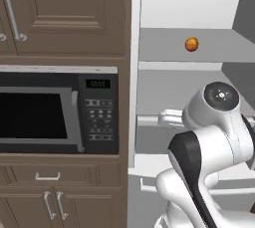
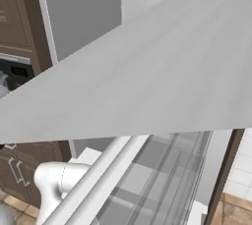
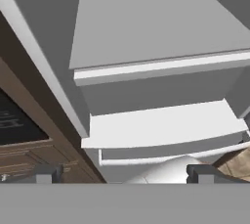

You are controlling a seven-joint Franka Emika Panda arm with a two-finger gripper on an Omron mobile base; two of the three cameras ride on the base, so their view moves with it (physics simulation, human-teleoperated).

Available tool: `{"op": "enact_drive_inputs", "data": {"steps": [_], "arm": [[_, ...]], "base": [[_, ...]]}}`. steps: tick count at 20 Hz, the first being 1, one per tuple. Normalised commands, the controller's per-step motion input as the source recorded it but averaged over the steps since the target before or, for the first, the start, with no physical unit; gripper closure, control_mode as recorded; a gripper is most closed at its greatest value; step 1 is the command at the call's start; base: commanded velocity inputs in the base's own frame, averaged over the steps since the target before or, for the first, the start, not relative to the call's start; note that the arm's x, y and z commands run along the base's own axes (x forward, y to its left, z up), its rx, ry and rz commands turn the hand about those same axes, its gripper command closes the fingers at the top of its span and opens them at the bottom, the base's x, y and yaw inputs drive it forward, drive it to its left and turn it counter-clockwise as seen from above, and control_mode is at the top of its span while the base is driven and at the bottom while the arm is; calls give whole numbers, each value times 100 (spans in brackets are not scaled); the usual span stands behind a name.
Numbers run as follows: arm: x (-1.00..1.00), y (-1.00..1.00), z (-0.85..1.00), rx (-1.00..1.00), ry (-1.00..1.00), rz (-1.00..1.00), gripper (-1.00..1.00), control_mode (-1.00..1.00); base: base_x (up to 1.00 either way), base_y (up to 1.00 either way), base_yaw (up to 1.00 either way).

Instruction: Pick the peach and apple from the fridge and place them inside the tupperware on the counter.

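We find one piece of writing: a small green digital readout [image 1: 97,83] at the top of the control panel [image 1: 100,117] on the black microwave [image 1: 59,111]. Its digits are too blurred to read, and the buttons beneath carry no legible marks.

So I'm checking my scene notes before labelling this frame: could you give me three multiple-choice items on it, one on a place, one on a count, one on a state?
1. Where does the orange fruit sit?
A. On an upper fridge shelf
B. Inside the microwave
C. On the floor

2. How many fruits show in the fridge?
A. Three
B. One
C. None

3. How does the claw stand?
A. Shut on a fruit
B. Shut on a shelf edge
C. Open, holding nothing

Answers: 1 A, the left base view shows it on the upper shelf; 2 B, a single round fruit shows there; 3 C, in the hand view the fingertips stand wide apart with nothing between them.
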Motion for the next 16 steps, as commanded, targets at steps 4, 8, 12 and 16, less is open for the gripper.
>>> {"op": "enact_drive_inputs", "data": {"steps": [4,8,12,16], "arm": [[55,-32,12,12,0,7,-100,-100],[57,-40,41,2,0,2,-100,-100],[37,-33,69,-1,0,0,-100,-100],[39,-39,69,-6,0,0,-100,-100]], "base": [[18,-11,3],[0,0,0],[0,0,0],[0,0,0]]}}
